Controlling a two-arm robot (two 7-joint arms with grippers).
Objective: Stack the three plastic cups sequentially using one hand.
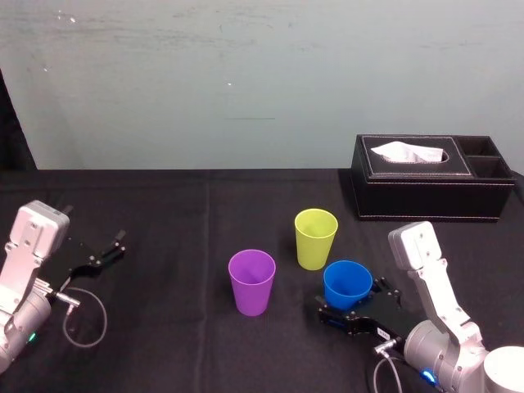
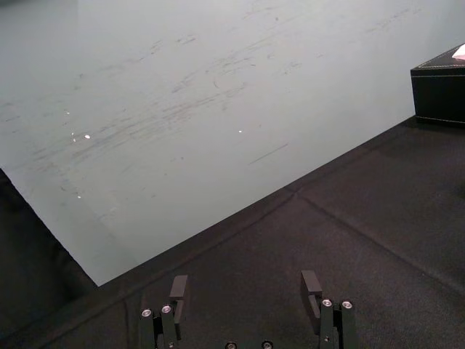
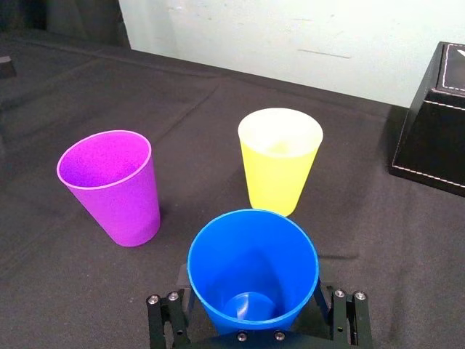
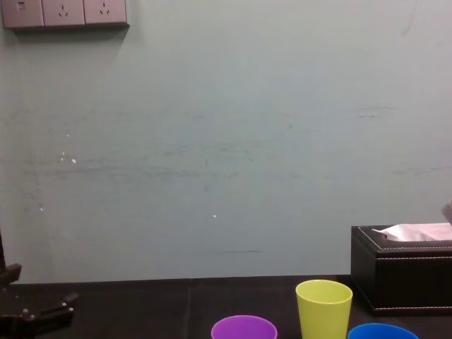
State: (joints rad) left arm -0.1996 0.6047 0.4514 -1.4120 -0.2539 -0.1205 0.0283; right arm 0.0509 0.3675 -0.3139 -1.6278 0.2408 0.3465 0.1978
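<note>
Black cloth-covered table carries everything. Largest object on it is the black tissue box, well ahead of the working tool and off to its right, against the wall. Right arm reaches in low. The right gripper is spread wide, one finger on each side of the blue cup near its base, and no squeeze on the wall is apparent. Blue cup stands upright, mouth up, between the jaws. The yellow-green cup stands just beyond the blue one, straight ahead of the tool, close but apart. The purple cup is ahead and to the tool's left, clear of both others. Left gripper is parked far to the left over bare cloth, fingers apart, nothing between them. Step in hand, as judged: take hold of the blue cup. Advice: close evenly and gently, since thin plastic will likely flex or squirt out, and grip low enough to leave the rim free for nesting. Lift straight up until the base is above the yellow-green rim before moving forward. Room: open cloth lies left and behind. The tight spot is the small gap ahead to the yellow-green cup.
</note>
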